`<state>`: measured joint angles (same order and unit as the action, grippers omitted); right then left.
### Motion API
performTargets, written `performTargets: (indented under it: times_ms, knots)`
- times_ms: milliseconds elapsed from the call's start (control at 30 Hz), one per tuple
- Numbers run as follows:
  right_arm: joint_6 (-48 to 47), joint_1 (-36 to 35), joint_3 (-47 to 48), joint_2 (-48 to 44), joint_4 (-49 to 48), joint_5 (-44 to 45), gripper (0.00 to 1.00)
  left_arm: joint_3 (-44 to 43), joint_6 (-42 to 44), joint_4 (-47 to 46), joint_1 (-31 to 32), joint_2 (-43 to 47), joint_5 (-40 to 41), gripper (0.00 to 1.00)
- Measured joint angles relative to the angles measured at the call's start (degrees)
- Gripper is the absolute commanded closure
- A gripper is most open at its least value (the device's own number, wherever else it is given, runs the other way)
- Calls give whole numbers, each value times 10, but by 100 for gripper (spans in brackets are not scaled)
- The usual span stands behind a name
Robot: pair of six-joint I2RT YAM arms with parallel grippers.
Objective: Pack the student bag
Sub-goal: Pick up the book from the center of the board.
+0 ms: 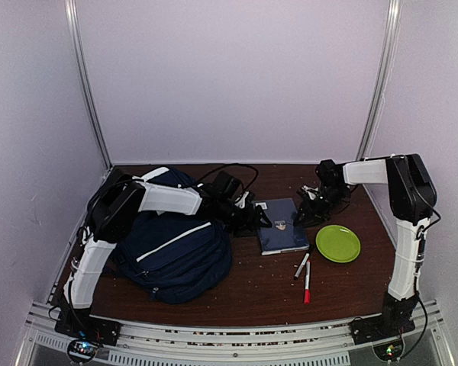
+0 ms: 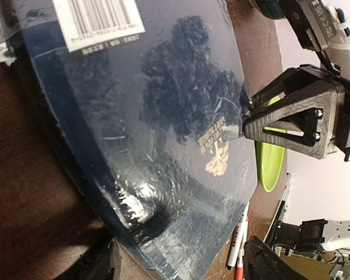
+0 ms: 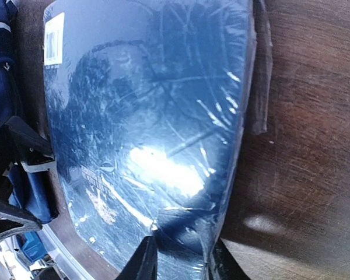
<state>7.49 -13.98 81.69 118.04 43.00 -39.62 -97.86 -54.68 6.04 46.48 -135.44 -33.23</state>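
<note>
Shows the student bag point(image 1: 175, 255) slumped at the tabletop's point(image 1: 252, 297) left edge, near wide-open left jaws straddling the book's point(image 1: 281, 227) left side, well apart from right jaws part-closed about its right side, grip unclear, bare wood just in front of the book.

White arm links point(image 1: 170, 200), black joints point(image 1: 410, 187).
</note>
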Motion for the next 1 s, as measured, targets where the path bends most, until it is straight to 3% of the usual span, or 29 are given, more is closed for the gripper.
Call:
performTargets:
  times_ms: [367, 667, 1000]
  knots:
    - [48, 10, -24, -45, -43, -91, 73, 0, -21, 5, -13, 0, -5, 26]
    - [94, -28, -24, -110, -151, -188, 71, 12, -27, -17, -24, 1, -32, 26]
    - [110, -55, -6, -83, -203, -259, 71, 108, 7, -52, -23, 67, 0, 23]
